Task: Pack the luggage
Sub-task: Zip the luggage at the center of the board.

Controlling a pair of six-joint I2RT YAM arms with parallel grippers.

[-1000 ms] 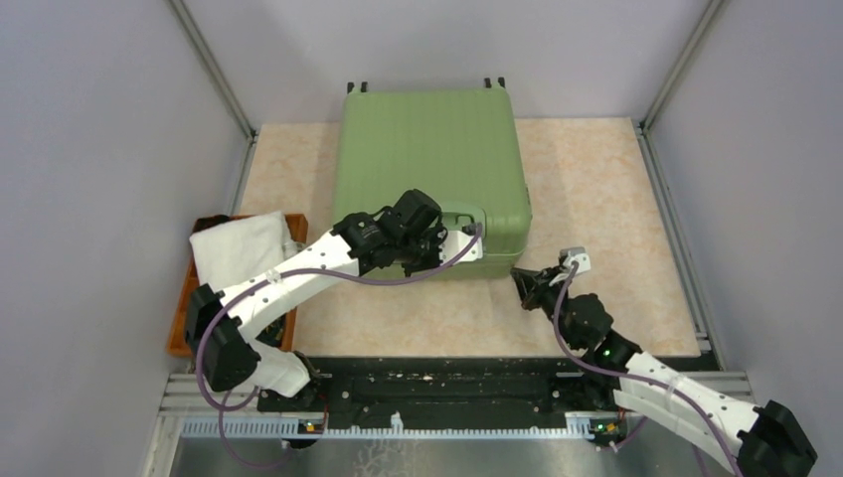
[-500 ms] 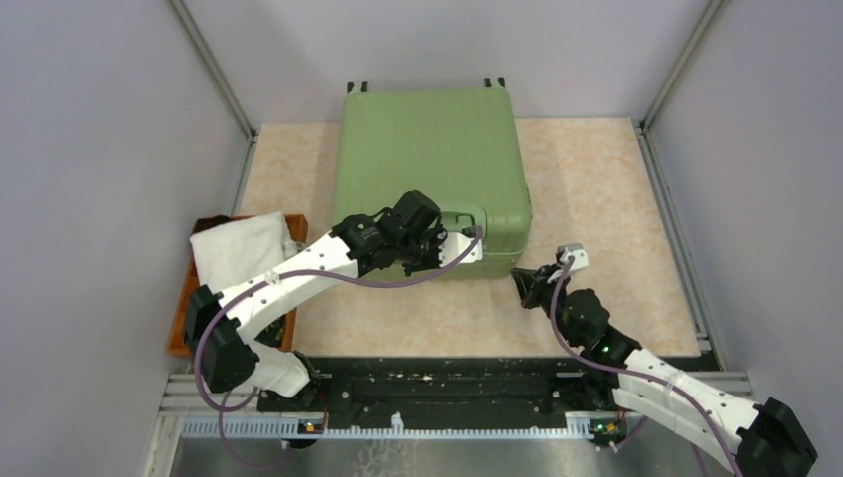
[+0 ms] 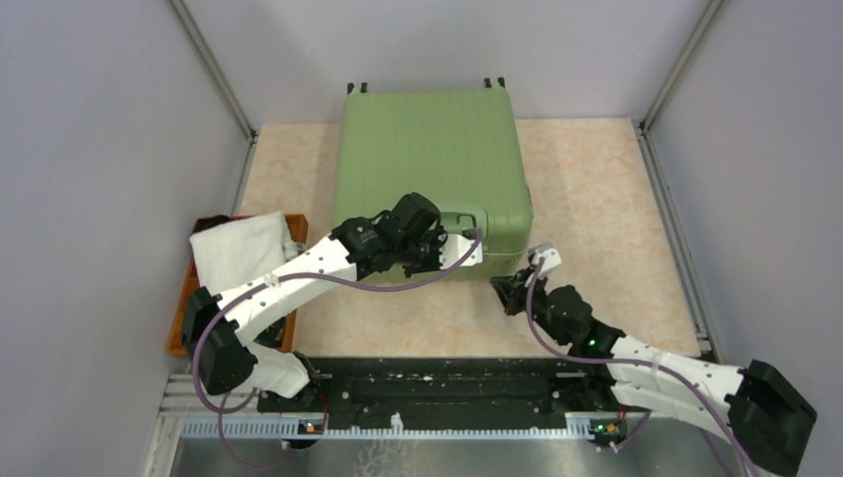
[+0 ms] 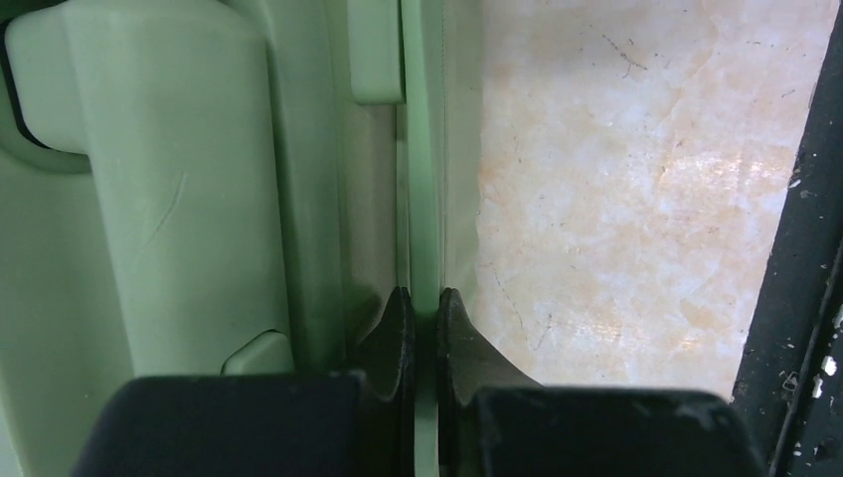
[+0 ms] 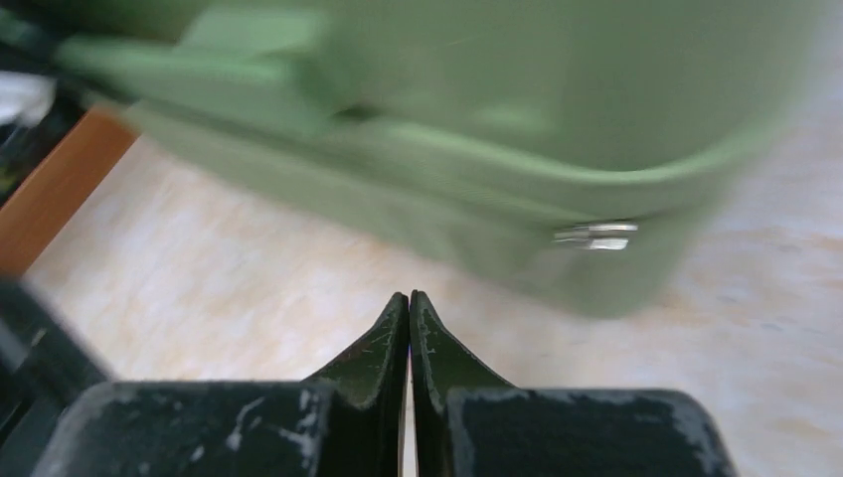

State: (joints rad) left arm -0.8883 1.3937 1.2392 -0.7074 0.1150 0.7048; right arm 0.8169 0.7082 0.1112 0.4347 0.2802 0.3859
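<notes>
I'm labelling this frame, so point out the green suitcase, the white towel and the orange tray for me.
green suitcase (image 3: 427,149), top view, middle of the ribbed shell.
white towel (image 3: 239,248), top view, centre of the folded cloth.
orange tray (image 3: 179,333), top view, its left wall.

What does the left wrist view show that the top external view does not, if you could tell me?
Left wrist only: the left gripper pinching a thin green lip of the luggage, seen close up. Top external only: the white cloth in the orange tray, the right gripper by the luggage's near right corner, and the black wheels at its far edge. Both: the closed luggage and the beige table.
</notes>
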